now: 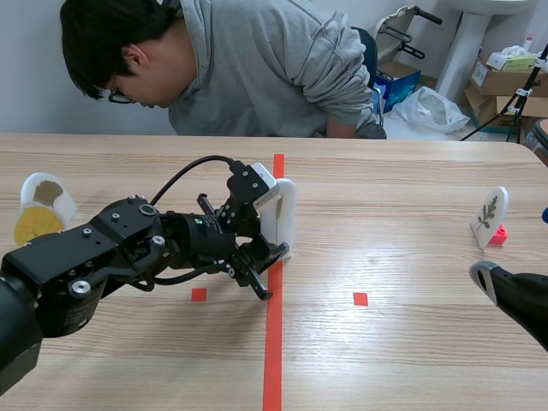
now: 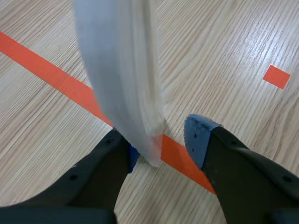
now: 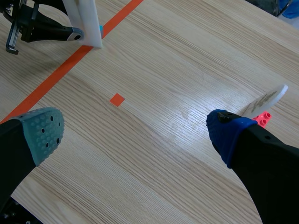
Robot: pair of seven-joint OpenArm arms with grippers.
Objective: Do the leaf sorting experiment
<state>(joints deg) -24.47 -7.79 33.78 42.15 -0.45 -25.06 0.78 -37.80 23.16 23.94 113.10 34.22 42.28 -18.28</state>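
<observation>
White upright card point(image 1: 286, 216): left gripper point(image 2: 161, 142) straddles its base, fingers apart, one pad point(image 2: 134, 157) touching. Right gripper point(image 3: 135, 130) well apart from card, wide open, holding nothing.

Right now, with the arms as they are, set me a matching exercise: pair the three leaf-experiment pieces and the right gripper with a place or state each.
Things
1. plain white upright plastic plaque
2. white oval card printed with a dark leaf sprig
3. yellow leaf in its pale round holder
4. right gripper

Places or states
A. open, holding nothing
B. far left in the scene view
C. at the long orange tape line, between the left gripper's fingers
D. propped on a small red block, far right in the scene view

Pairs: 1-C, 2-D, 3-B, 4-A
</observation>
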